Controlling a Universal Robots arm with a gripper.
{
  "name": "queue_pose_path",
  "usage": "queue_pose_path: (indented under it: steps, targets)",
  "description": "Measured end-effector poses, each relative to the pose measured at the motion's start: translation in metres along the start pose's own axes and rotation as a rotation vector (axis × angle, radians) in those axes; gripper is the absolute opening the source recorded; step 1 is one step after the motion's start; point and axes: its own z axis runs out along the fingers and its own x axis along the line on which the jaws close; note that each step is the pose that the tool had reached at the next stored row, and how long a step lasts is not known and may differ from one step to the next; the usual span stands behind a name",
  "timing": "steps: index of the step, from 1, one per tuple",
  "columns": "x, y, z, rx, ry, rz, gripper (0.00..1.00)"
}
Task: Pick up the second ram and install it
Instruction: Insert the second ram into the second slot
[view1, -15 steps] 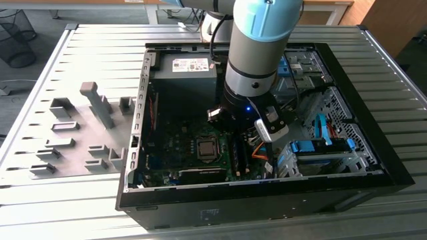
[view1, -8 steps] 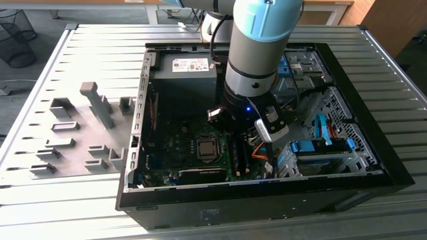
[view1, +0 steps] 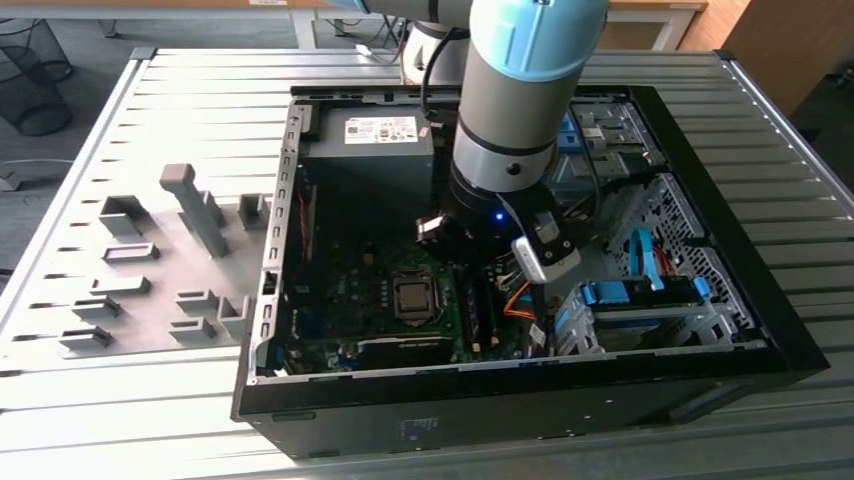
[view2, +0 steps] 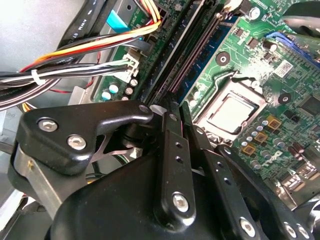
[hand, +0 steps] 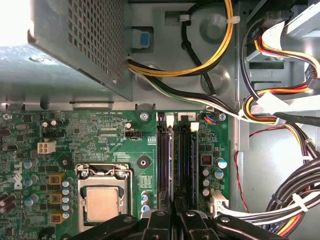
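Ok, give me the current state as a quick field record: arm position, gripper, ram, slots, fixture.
arm: reaching down into the open PC case
gripper: over the memory slots beside the CPU socket
fingers: close together, gripping a thin edge
second ram: standing on edge in line with a slot, between the fingers
seated or not: cannot tell
fixture blocks: on the table, at the exterior view's left of the case

Some print is legible: the white label (view1: 382, 129) on the grey power supply (view1: 370, 150) stays unreadable, but the motherboard (hand: 100, 145) shows the lettering DELL.
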Motion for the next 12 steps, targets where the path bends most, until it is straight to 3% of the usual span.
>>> queue_pose_path:
  steps: [12]
  targets:
    - [-0.0001,-0.0015,0.0001,0.0002,0.0000,-0.006,0.14]
